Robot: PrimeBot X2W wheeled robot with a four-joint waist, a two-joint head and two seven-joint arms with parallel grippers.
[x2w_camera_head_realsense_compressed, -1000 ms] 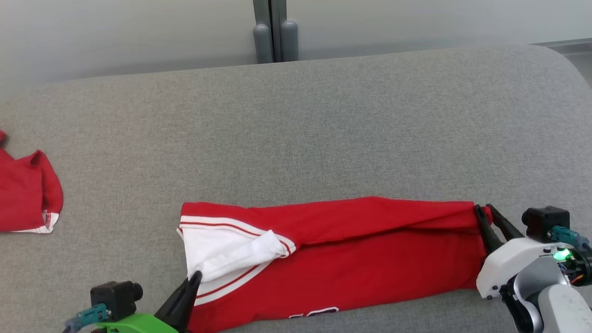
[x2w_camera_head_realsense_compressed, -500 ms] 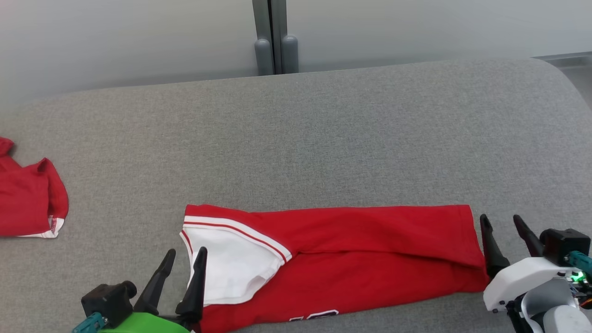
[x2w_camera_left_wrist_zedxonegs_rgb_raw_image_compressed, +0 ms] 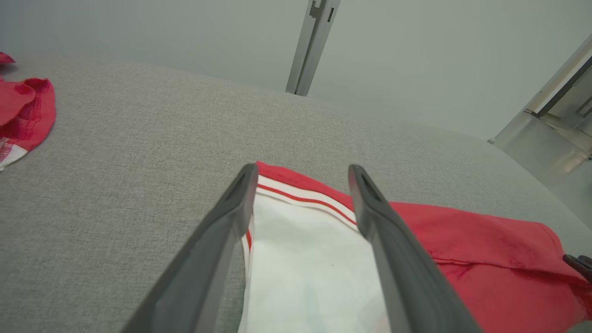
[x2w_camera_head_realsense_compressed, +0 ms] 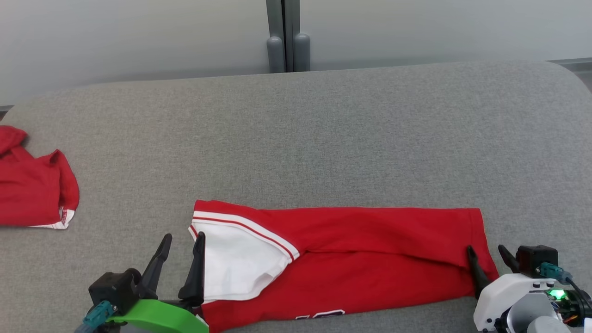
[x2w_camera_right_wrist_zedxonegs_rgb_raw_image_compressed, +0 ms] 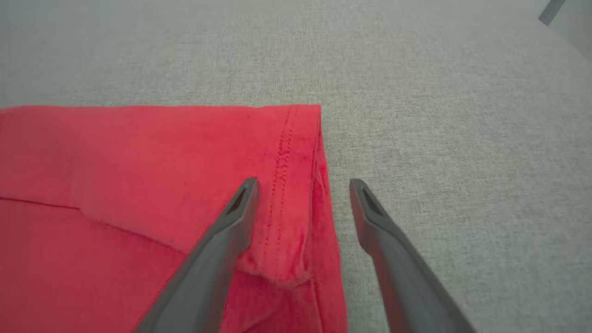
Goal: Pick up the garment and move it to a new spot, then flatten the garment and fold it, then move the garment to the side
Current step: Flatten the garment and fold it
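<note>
- Left gripper (x2w_camera_head_realsense_compressed: pixel 183 237): gapes wide, empty, at the white-panelled end of the garment (x2w_camera_head_realsense_compressed: pixel 370 259).
- Right gripper (x2w_camera_head_realsense_compressed: pixel 485 249): gapes wide, empty, straddles the red hem.
- Same garment: lies folded in a long band on the grey cushion (x2w_camera_head_realsense_compressed: pixel 323 138).
- Second red cloth (x2w_camera_head_realsense_compressed: pixel 32 194): sits well apart, far left.

A: What stands behind the worktop (x2w_camera_head_realsense_compressed: pixel 351 138)?
B: A pale grey wall (x2w_camera_head_realsense_compressed: pixel 115 41), with a grey metal post (x2w_camera_head_realsense_compressed: pixel 283 23) at the far edge's middle.
A: The worktop itself?
B: Grey woven fabric, evenly lit.
</note>
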